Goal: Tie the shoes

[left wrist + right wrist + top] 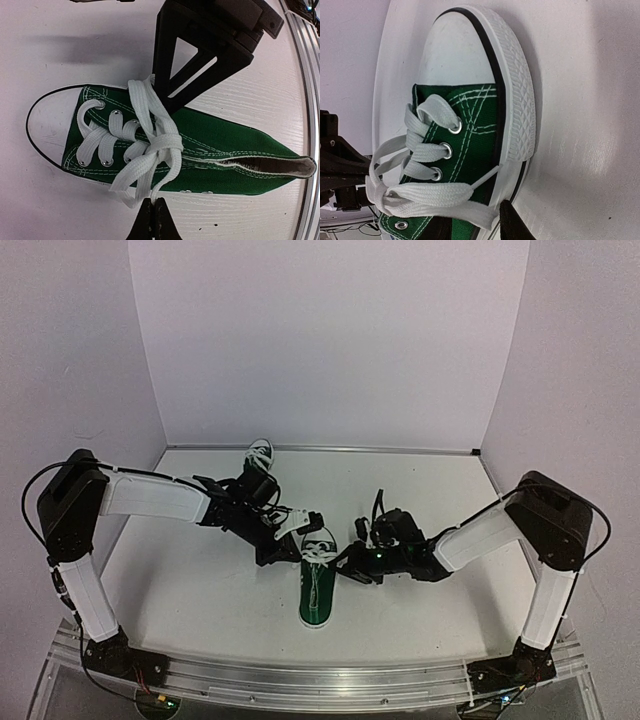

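We see one shoe (220,145) lying on the desk (200,590) between the two hands, its white toe cap pointing away from the arm bases and its heel toward them. The left hand (153,204) sits at the shoe's side, level with the crossing of the lace (165,144), and its fingers are pressed together. A loose loop of lace hangs down to touch the tips, though we cannot tell whether any of it is caught between them. The right hand (352,568) reaches in from the opposite side of the shoe (in the left wrist view it fills the space just beyond the eyelets). From its own camera both fingers show (512,225), spread apart, with a flat run of lace between them. The other shoe (259,453) stands well beyond the left hand, near the back wall, partly hidden by that arm.
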Controlling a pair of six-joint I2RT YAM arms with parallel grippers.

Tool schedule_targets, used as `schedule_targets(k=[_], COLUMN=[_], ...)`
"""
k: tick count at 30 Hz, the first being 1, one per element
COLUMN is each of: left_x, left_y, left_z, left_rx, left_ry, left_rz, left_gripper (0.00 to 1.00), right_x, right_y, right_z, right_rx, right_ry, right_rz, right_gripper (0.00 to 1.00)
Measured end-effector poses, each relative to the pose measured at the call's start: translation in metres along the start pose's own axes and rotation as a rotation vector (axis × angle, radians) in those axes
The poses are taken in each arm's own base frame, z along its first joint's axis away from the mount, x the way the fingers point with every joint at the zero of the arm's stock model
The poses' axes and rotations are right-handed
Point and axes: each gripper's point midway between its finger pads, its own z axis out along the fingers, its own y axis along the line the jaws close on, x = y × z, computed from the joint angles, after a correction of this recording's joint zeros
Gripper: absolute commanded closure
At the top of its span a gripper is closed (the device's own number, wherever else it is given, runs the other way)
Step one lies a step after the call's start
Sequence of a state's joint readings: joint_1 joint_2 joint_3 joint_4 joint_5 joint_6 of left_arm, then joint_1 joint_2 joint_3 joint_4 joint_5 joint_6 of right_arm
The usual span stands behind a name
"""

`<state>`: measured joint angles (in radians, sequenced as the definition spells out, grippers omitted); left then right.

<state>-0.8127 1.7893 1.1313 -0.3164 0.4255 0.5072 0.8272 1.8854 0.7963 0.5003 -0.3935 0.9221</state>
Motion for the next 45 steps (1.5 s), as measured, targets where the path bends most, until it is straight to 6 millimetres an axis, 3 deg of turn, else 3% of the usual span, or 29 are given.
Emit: schedule_targets(k=[15,34,45], left_x=[-0.003,-0.004,-0.026], left_y=[0.000,-0.002,-0.005], left_z=[-0.002,-0.003,-0.025], left_rx=[-0.002,0.006,-0.010], left_ry=[-0.008,-0.015,-0.080], left_rz=[-0.004,-0.003,0.028], left_gripper=[1.00,1.00,1.00], right_x=[-0.002,-0.014,-0.014], right_y=[-0.010,0.004,0.003], right_z=[-0.001,-0.001,0.000], right_rx=[0.026,-0.077,-0.058], right_ry=[-0.058,-0.124,-0.151], right_rz=[0.082,0.189,0.199], right_gripper=[0.72,0.71,0.73])
